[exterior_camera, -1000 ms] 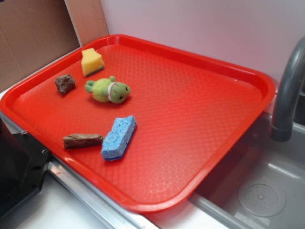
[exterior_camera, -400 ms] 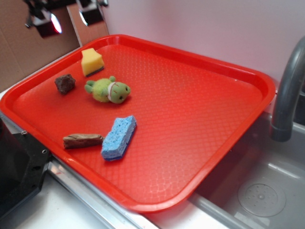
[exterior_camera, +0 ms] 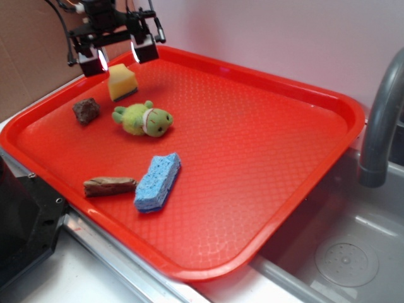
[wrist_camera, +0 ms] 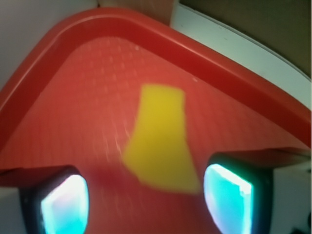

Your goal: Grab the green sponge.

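Yellow wedge-shaped green sponge (exterior_camera: pixel 122 81) lies under the released end effector (exterior_camera: pixel 120 55), untouched.

yellow green sponge (exterior_camera: pixel 122 81), red textured tray (exterior_camera: pixel 265 145), speckled blue sponge (exterior_camera: pixel 158 182), green plush toy (exterior_camera: pixel 142 119)

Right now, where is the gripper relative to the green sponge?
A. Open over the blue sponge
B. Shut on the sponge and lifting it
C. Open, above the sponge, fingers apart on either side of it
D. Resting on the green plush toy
C: the gripper is open above the green sponge, and the wrist view shows the sponge lying on the red tray between the spread fingers, ungrasped.
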Controlling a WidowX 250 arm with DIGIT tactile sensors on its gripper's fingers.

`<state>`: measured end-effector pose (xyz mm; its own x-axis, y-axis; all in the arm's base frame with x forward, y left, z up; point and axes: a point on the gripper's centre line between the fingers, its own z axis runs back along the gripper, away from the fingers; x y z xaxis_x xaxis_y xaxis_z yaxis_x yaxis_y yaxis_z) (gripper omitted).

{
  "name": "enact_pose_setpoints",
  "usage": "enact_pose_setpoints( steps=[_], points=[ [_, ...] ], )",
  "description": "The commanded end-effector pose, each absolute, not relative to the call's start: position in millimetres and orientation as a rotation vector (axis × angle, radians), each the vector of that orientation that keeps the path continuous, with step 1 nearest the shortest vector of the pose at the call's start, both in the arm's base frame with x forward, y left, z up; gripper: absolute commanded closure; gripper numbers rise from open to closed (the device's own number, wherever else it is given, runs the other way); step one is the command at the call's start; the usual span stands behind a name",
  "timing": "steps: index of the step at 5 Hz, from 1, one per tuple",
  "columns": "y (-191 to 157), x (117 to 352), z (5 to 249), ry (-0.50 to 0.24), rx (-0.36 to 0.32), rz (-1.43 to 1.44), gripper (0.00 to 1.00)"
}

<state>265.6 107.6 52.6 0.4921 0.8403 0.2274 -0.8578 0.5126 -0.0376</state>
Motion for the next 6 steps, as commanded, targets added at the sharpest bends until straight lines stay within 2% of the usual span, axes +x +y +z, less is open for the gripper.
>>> enact_pose_setpoints(
  steps=[1,2,3,4,5,6],
  points=[
    [132.2,275.2,36.0,-0.201,0.096,1.091,0.00],
    [127.9,277.3,26.4,-0.208,0.088,1.072,0.75],
    [128.3,275.2,26.8,-0.180,0.121,1.056,1.00],
    [117.9,274.5,54.0,-0.147,0.134,0.897,1.00],
    [91.7,268.6,88.9,-0.161,0.114,0.690,1.00],
    [54.1,243.7,122.4,-0.123,0.007,0.462,1.00]
  ],
)
